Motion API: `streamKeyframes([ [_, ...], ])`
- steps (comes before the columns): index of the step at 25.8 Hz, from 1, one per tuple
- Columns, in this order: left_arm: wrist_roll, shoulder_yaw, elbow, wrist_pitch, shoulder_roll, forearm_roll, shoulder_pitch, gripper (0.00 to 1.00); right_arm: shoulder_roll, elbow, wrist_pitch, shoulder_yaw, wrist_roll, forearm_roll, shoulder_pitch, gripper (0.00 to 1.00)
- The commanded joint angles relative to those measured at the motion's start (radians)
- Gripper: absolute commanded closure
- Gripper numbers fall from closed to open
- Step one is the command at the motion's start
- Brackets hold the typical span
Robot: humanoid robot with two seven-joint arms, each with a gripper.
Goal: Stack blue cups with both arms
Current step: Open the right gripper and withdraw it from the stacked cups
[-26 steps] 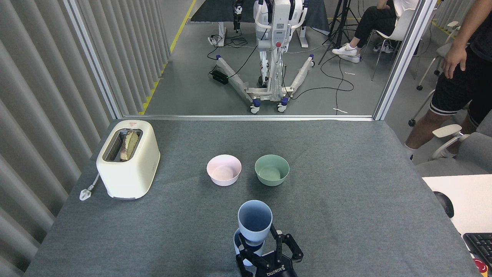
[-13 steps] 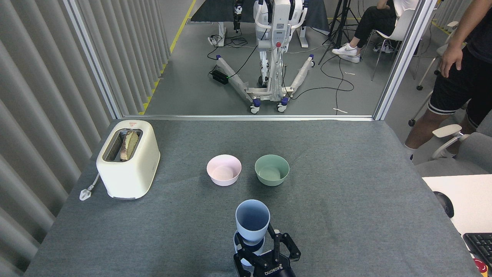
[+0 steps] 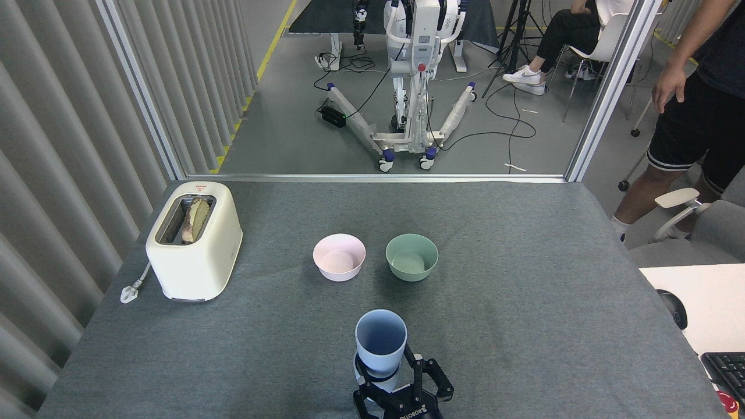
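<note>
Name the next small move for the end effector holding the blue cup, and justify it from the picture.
Probably lower the upper blue cup straight down a little further. The end effector grips it with its base already in the mouth of the lower blue cup, but most of its wall shows above that rim, so it does not look fully seated. Releasing should wait until it is.

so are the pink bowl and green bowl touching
Apart. The head view shows a plain strip of grey table cloth between the pink bowl and the green bowl.

Held cup [image 3: 380, 345] lower, sunk further into second cup [image 3: 372, 381] at bottom centre; gripper [image 3: 401, 396] lower too.
</note>
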Motion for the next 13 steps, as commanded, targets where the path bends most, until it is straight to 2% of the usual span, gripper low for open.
streamKeyframes([
  [1, 0.000, 0.000, 0.000, 0.000, -0.001, 0.000, 0.000, 0.00, 0.000, 0.008, 0.000, -0.003, 0.000, -0.002, 0.000, 0.00],
  [13, 0.000, 0.000, 0.000, 0.000, 0.001, 0.000, 0.000, 0.00, 0.002, -0.021, -0.012, 0.002, -0.006, -0.004, -0.003, 0.00],
])
